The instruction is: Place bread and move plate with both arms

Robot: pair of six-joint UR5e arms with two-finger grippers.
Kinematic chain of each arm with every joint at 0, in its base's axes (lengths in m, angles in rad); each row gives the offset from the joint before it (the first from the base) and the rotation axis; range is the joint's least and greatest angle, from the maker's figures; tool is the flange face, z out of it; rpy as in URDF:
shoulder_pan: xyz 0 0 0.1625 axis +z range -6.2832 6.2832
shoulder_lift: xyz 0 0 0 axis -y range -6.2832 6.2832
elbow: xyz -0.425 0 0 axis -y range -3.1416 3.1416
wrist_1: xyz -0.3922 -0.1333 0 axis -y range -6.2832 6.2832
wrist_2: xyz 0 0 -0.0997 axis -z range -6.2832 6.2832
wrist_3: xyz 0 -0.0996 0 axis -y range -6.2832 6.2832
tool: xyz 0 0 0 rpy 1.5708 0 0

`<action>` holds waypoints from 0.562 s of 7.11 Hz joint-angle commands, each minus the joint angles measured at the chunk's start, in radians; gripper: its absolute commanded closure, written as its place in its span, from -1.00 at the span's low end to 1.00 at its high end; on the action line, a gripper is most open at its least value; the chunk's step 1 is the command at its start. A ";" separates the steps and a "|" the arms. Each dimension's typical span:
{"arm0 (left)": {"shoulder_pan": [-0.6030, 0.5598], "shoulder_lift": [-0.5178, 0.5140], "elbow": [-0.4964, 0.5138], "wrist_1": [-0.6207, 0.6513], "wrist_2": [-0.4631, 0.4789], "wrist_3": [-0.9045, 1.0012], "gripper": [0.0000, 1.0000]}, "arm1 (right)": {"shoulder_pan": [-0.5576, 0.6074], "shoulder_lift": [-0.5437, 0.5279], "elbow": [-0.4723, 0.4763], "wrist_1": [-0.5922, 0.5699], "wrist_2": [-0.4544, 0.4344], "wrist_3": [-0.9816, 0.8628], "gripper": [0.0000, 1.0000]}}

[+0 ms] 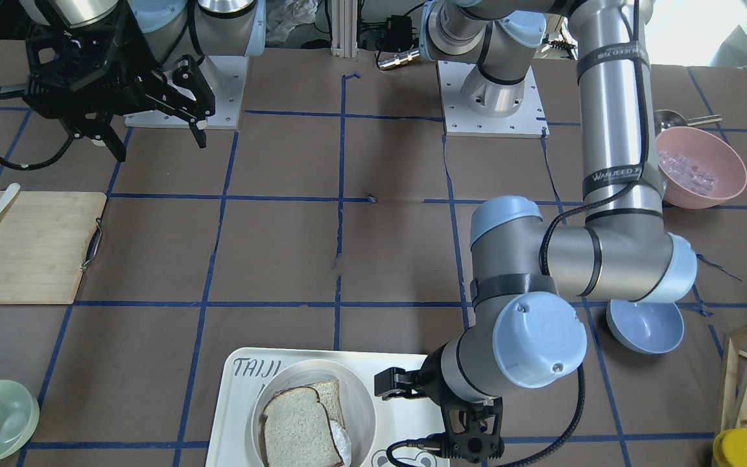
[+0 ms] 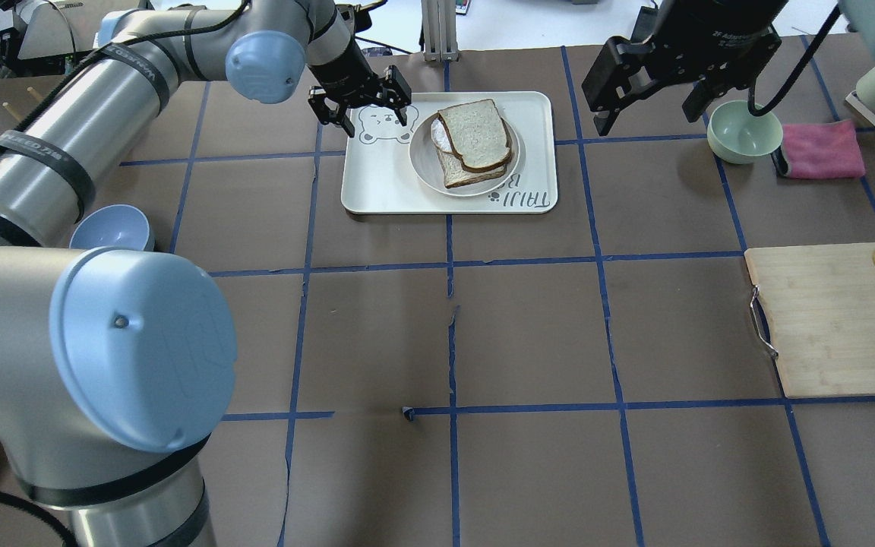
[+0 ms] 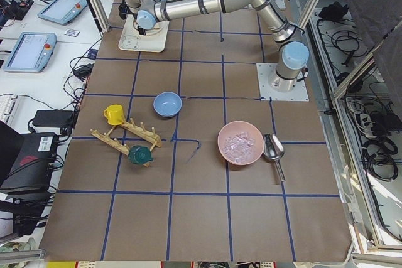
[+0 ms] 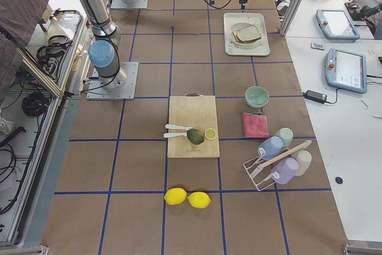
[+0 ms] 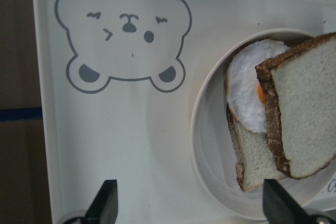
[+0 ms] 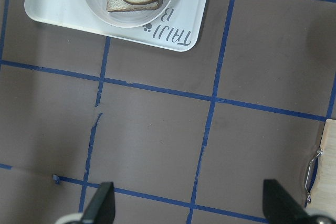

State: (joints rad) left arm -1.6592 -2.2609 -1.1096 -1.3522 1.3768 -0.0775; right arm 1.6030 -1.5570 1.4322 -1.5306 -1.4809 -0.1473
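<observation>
Bread point(image 2: 477, 134) sits atop a fried egg point(image 5: 247, 93) and lower slice point(image 2: 460, 176) in the plate point(image 2: 416, 163), on the bear tray point(image 2: 377, 190), upper centre. Left fingers point(image 5: 106, 200) hang spread and empty over the tray; right fingers point(image 6: 102, 201) spread, empty, upper right.

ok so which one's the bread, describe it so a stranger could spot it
Look at the white bear-printed tray at the table's middle, far from the robot; a round off-white plate sits on it. The bread is the topmost slice of the stack on that plate, dark-crusted and fully uncovered, lying askew over a fried egg and a second slice underneath.
</observation>
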 commanded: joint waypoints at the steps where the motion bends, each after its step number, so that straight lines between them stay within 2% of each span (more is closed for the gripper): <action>1: 0.004 0.159 -0.003 -0.259 0.105 0.008 -1.00 | 0.000 0.000 -0.001 -0.002 0.001 0.000 -1.00; 3: 0.041 0.297 -0.012 -0.417 0.107 0.008 -1.00 | 0.000 0.003 0.001 -0.002 0.004 0.002 -1.00; 4: 0.055 0.360 -0.059 -0.426 0.105 0.007 -1.00 | 0.000 0.009 0.001 0.000 0.002 0.002 -1.00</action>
State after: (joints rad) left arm -1.6251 -1.9821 -1.1302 -1.7331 1.4813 -0.0695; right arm 1.6030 -1.5535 1.4321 -1.5321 -1.4783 -0.1463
